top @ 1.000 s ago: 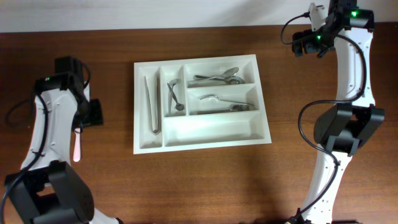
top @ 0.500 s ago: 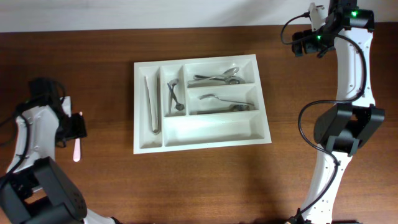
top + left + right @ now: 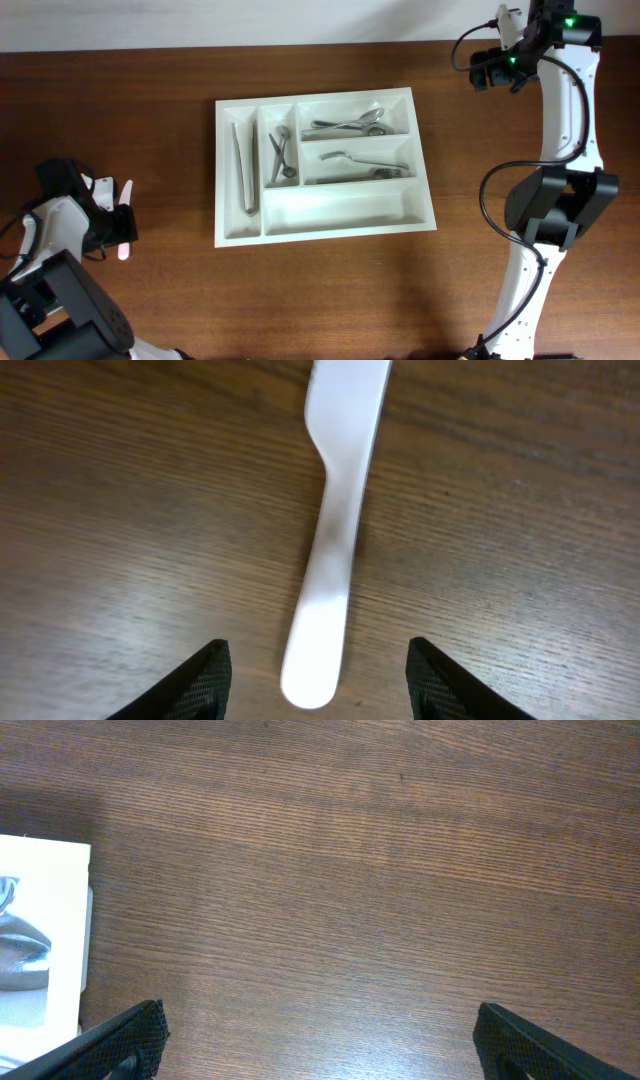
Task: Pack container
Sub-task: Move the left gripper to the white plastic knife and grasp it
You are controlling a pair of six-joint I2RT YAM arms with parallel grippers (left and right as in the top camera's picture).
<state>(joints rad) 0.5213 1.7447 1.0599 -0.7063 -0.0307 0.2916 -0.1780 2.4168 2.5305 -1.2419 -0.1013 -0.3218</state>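
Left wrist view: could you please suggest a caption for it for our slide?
Open left pincer hovers with its fingertips either side of a white utensil's handle end on the wooden table.

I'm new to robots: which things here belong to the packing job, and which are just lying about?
Job: white container; metal cutlery inside it; white plastic utensil lying outside; left end effector, open around it.
Not involved: wooden table; right end effector, open, off aside.

cutlery (image 3: 345,125) in container (image 3: 340,211); loose utensil (image 3: 333,555) on table (image 3: 300,290), left.
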